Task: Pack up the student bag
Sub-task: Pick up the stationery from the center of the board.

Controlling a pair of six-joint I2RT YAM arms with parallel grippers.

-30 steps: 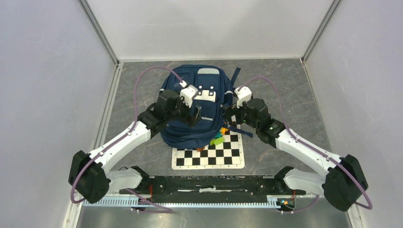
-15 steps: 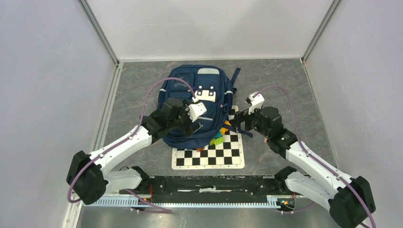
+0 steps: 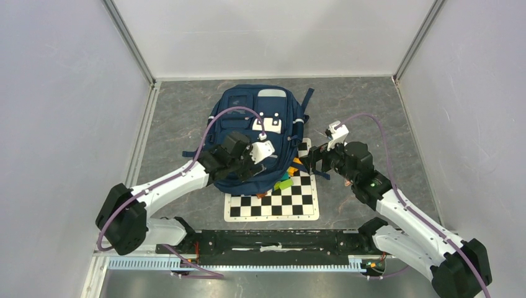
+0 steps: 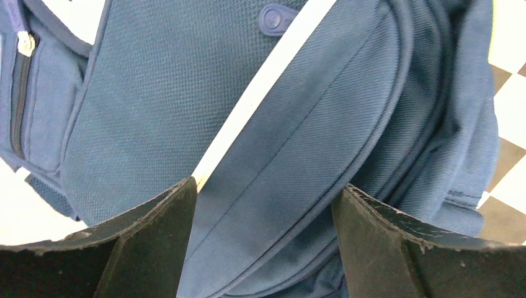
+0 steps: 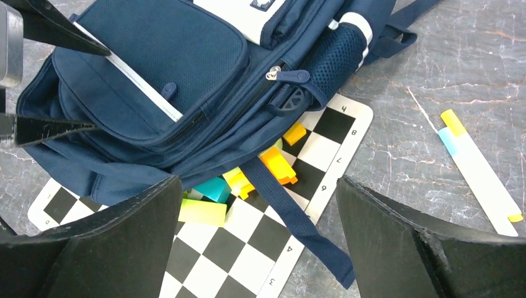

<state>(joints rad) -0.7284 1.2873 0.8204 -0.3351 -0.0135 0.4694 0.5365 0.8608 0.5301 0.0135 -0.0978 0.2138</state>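
Observation:
The student bag [image 3: 239,115], navy with pale stripes, lies flat in the middle of the table, its near end overlapping a checkerboard mat [image 3: 273,208]. My left gripper [image 3: 255,166] hangs open just over the bag's front pocket [image 4: 298,124], its jaws either side of a fold of fabric next to a pale stripe [image 4: 260,81]. My right gripper [image 3: 309,162] is open beside the bag's right edge, above the mat [image 5: 248,248] and a loose navy strap [image 5: 291,214]. Nothing is between its fingers. The bag's zipped pockets [image 5: 161,49] show in the right wrist view.
Small coloured blocks lie on the mat against the bag: a yellow-green one [image 5: 201,212], a teal one [image 5: 214,188], an orange one [image 5: 279,164]. A white strip with yellow ends [image 5: 474,164] lies on the grey tabletop to the right. Walls enclose the table on three sides.
My left gripper has slid from the middle of the bag toward its near end. My right arm has moved only a little, still beside the bag's right side.

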